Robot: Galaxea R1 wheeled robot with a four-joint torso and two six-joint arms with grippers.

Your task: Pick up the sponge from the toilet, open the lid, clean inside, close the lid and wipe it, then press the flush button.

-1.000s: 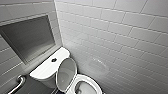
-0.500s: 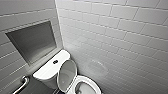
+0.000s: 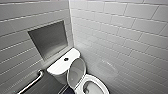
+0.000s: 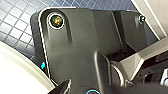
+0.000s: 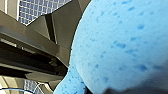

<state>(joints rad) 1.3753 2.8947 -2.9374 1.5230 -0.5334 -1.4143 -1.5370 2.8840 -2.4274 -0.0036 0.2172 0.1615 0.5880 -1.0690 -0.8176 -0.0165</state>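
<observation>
change: the whole head view has slid since a second ago, so the recessed grey wall niche [image 3: 48,40] and the white glossy ceramic toilet [image 3: 99,81] now sit further to the right; that is the camera turning, not the things moving.
unchanged: the white glossy oval lid [image 3: 76,72] stands raised against the tank exactly as it did a second ago, and the bowl is open.
tank: the flat white tank top [image 3: 58,66] carries its round dark flush button [image 3: 65,59], with nothing touching it.
sponge: the bright blue porous sponge [image 5: 120,42] is off the toilet and sits right up against the right wrist camera, with floor tiles well behind it.
right gripper [image 5: 100,88]: by my judgement pinching the sponge, since it hangs in the air beside the wrist.
left gripper [image 4: 77,87]: cannot tell how it is set; it is low over the dark gridded floor tiles [image 4: 17,25], beside a white curved surface [image 4: 17,75], probably the toilet.
surroundings: white brick-pattern wall tiles [image 3: 120,37]; a pale metal grab bar [image 3: 31,82] beside the tank.
meaning: pickup and lid opening look done; the shift reads as lining up for cleaning inside, not yet begun.
</observation>
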